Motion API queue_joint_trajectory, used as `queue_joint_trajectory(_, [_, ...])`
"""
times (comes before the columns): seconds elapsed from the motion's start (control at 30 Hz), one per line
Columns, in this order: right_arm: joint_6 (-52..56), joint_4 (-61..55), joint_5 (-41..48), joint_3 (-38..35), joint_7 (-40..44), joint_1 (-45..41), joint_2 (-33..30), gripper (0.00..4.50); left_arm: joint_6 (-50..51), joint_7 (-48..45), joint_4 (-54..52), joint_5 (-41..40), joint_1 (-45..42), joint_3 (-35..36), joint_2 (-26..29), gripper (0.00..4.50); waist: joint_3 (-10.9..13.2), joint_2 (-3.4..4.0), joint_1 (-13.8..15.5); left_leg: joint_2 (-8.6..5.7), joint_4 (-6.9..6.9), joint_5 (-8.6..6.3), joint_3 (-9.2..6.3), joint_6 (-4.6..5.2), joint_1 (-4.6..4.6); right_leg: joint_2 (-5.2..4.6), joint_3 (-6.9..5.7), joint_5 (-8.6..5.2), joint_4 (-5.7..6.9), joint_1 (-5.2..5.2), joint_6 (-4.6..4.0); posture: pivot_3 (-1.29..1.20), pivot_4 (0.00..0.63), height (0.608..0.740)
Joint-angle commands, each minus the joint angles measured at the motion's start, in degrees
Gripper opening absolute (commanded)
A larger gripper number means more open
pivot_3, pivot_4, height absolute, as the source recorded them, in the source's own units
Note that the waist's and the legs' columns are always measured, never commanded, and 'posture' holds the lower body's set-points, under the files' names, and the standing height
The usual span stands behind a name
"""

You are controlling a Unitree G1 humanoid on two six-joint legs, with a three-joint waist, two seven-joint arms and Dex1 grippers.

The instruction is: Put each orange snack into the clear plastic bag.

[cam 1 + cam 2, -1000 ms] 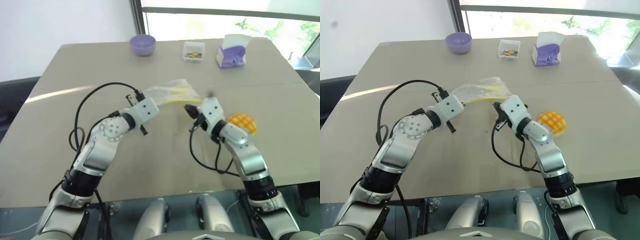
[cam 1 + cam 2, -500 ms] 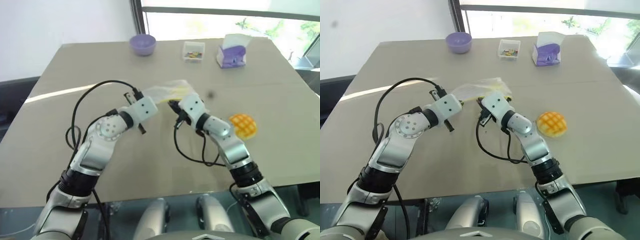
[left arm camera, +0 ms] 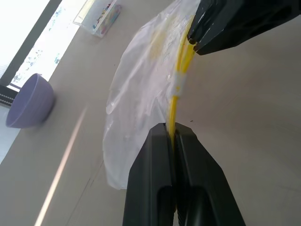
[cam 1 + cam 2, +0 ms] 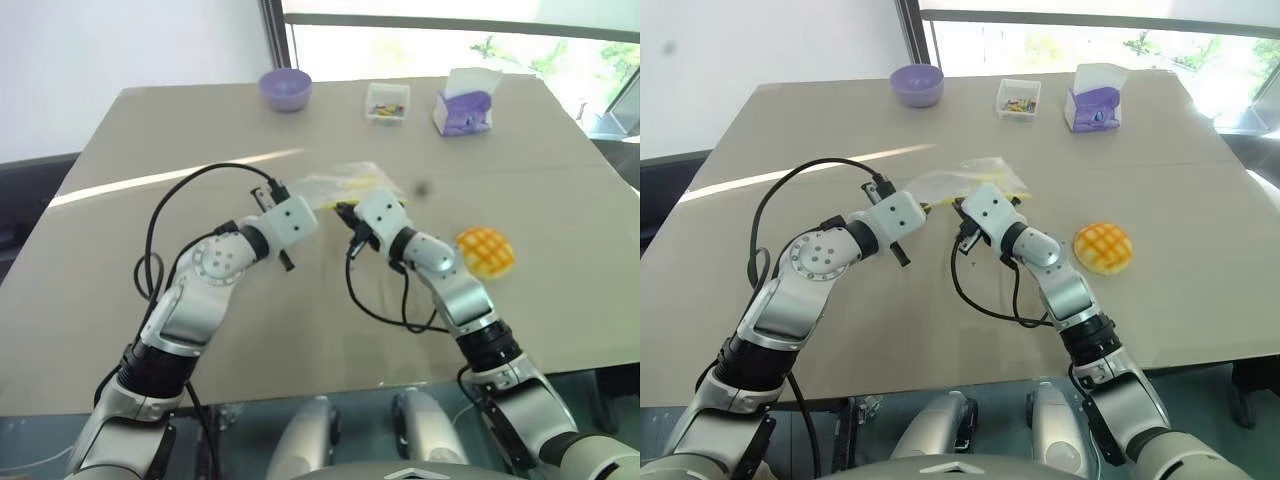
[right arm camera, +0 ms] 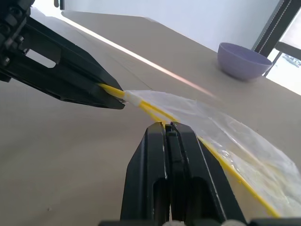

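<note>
Above the middle of the worktop (image 4: 790,120), one clear plastic bag (image 3: 141,89) hangs between two grippers: the left gripper (image 3: 173,136) has its fingers clenched on the bag's yellow seal strip (image 3: 178,89), and the right gripper (image 5: 169,128) pinches the same strip further along. One orange snack (image 4: 1103,246) lies on the worktop to the right. Along the far edge stand one purple bowl (image 4: 916,84), one small clear box (image 4: 1019,98) and one tissue box (image 4: 1095,100).

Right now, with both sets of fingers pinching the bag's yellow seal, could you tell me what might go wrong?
1. Both the left gripper and right gripper pinch the yellow seal strip of the clear plastic bag; pulling unevenly could tear it or make it slip.
2. The orange snack lies apart, and neither hand is free.
</note>
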Motion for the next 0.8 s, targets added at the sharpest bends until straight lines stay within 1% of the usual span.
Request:
queue_joint_trajectory(0.03, [-1.19, -1.09, 0.10, 0.12, -0.15, -1.50, 0.67, 0.11, -2.47, -0.42, -2.76, 0.67, 0.42, 0.14, 0.45, 0.00, 0.00, 0.00, 0.00, 0.00, 0.00, 0.00, 0.00, 0.00, 0.00, 0.00, 0.00, 0.00, 0.00, 0.00, 0.00, 0.00, 0.150, 0.740])
queue_joint_trajectory(0.27, [-0.48, -1.66, 1.04, -0.46, 0.72, -1.27, 0.18, 0.11, -5.54, -0.78, -2.69, 1.97, 1.63, -0.19, 0.59, 0.00, 0.00, 0.00, 0.01, 0.00, 0.00, 0.00, 0.00, 0.00, 0.00, 0.00, 0.00, 0.00, 0.00, 0.00, 0.00, 0.00, 0.150, 0.740])
queue_joint_trajectory(0.43, [0.81, -1.74, 2.85, -1.44, 1.95, -0.99, 0.00, 0.11, -10.02, -1.60, -2.83, 2.87, 3.52, -0.72, 1.46, 0.00, 0.00, 0.00, -0.01, 0.00, 0.00, 0.00, 0.00, 0.00, 0.00, -0.01, 0.00, 0.00, 0.00, 0.00, 0.00, 0.00, 0.150, 0.740])
queue_joint_trajectory(0.67, [1.97, -1.72, 6.99, -3.17, 6.08, -1.18, -1.72, 0.11, -15.90, -2.23, -1.60, 5.26, 5.96, -0.92, 3.64, 0.00, 0.00, 0.01, 0.08, 0.01, 0.00, -0.07, 0.00, 0.12, 0.00, -0.02, 0.00, 0.00, -0.01, 0.00, 0.00, 0.00, 0.150, 0.740])
queue_joint_trajectory(0.8, [1.63, -2.50, 8.54, -3.01, 9.00, -0.86, -3.05, 0.11, -17.49, -2.57, -1.23, 5.60, 6.79, -0.55, 4.23, 0.00, 0.00, 0.01, 0.07, 0.01, 0.00, -0.10, 0.00, 0.18, 0.00, -0.02, -0.01, 0.00, -0.01, 0.00, 0.00, 0.00, 0.150, 0.740])
